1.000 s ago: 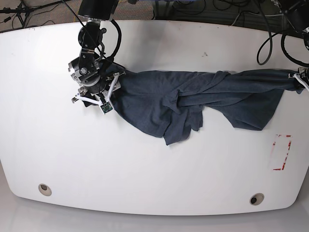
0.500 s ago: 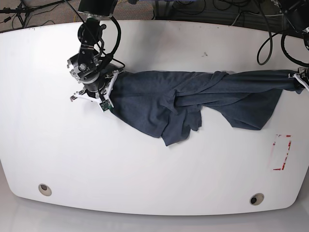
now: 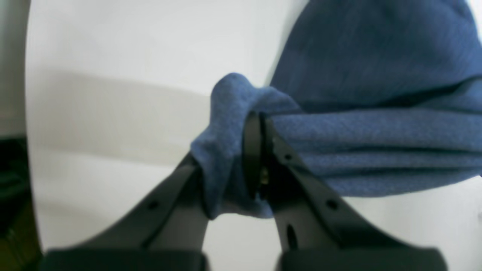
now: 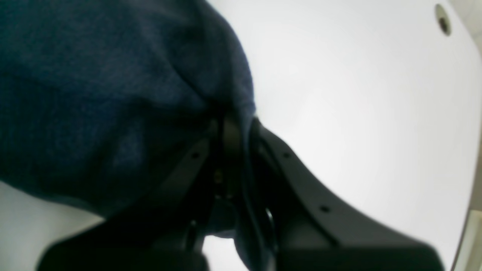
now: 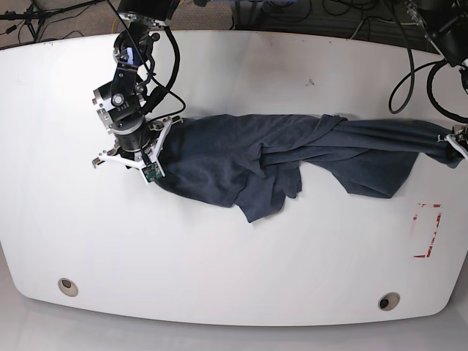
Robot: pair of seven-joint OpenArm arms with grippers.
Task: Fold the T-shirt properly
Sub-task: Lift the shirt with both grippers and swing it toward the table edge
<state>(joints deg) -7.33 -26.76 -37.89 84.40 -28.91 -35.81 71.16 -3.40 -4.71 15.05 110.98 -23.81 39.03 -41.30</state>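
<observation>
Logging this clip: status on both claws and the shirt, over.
Left claw shut on T-shirt edge. Right claw shut on the opposite end. Shirt stretched between them across the table, bunched and twisted mid-span, unfolded. Nothing in the way.

We see a robotics lab: a bare white rounded table (image 5: 241, 270), black cables (image 5: 409, 66) trailing behind it, red tape marks (image 5: 428, 230) on its surface.

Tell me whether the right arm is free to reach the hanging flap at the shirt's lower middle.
Probably not: the right gripper is shut on the T-shirt edge, so it must let go first.
</observation>
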